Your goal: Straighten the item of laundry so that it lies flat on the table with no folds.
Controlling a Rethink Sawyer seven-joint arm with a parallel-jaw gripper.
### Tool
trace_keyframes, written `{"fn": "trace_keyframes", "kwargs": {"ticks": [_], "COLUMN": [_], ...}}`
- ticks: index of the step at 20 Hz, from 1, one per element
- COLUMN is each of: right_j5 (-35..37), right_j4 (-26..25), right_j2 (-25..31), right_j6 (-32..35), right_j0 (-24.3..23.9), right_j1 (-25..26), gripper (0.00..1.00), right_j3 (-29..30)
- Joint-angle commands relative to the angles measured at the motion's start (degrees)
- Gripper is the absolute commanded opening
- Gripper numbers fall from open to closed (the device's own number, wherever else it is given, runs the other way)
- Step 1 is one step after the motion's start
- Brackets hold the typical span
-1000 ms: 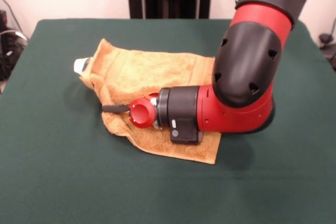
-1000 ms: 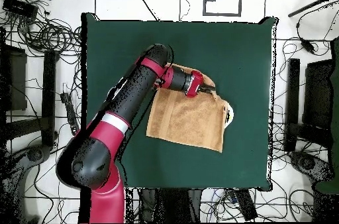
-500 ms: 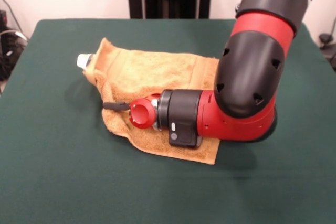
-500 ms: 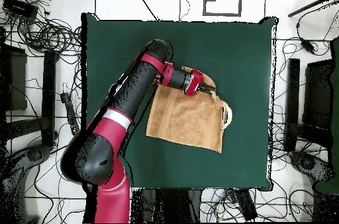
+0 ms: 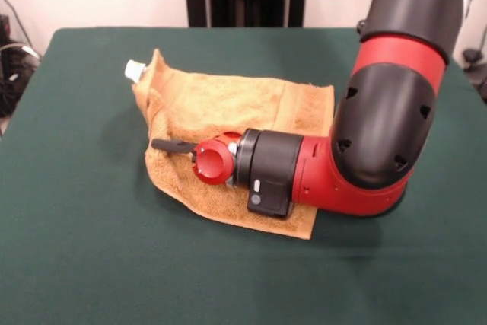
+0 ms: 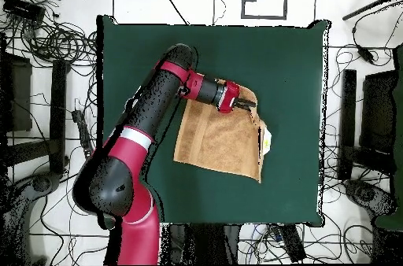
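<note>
From the front, the towel (image 5: 228,127) lies mostly spread near the middle of the table (image 5: 91,264), yet one side edge is rolled over on itself, its white tag (image 5: 134,71) sticking up at the corner. The gripper (image 5: 173,144) lies low along that fold; whether it is pinching the cloth cannot be told. From overhead, the towel (image 6: 216,141) looks nearly rectangular, with a narrow doubled strip along one side, probably all that remains to flatten.
</note>
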Motion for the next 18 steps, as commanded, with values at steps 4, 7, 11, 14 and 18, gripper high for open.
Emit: {"fn": "trace_keyframes", "kwargs": {"ticks": [4,7,11,14,18], "right_j5": [6.1,5.5,4.6,5.3,6.0], "right_j4": [10.5,11.4,13.3,14.6,17.1], "right_j2": [-8.8,-10.0,-11.5,-13.2,-15.1], "right_j6": [16.1,15.9,15.9,14.9,14.9], "right_j0": [-2.8,-2.9,-3.2,-3.5,-4.0], "right_j1": [5.0,5.3,5.7,5.7,5.8], "gripper": [0.0,0.0,0.0,0.0,0.0], "right_j3": [-11.6,-11.1,-10.5,-10.6,-10.5]}}
